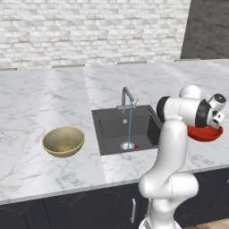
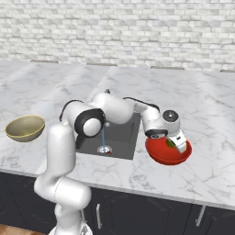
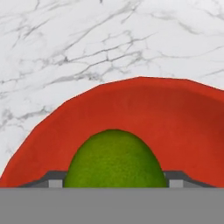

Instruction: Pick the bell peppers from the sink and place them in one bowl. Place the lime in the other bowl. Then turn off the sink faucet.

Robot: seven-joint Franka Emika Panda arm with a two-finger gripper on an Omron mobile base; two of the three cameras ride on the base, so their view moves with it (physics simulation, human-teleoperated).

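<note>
The green lime (image 3: 114,159) sits between my two finger tips (image 3: 54,180), and my gripper (image 3: 114,180) is shut on it. It hangs just above the inside of the wide red bowl (image 3: 175,118). The red bowl (image 2: 160,155) stands on the counter right of the sink (image 2: 123,134), with my gripper (image 2: 176,143) over it. The tan bowl (image 1: 63,141) stands left of the sink (image 1: 112,129). A small red bit of a bell pepper (image 1: 137,146) shows beside the drain. Water runs from the faucet (image 1: 127,96) into the basin.
White marble counter (image 1: 44,98) stretches to both sides of the sink, with a brick wall behind. My own arm (image 1: 172,147) crosses in front of the sink's right edge. Dark cabinet fronts (image 2: 137,211) lie below the counter edge.
</note>
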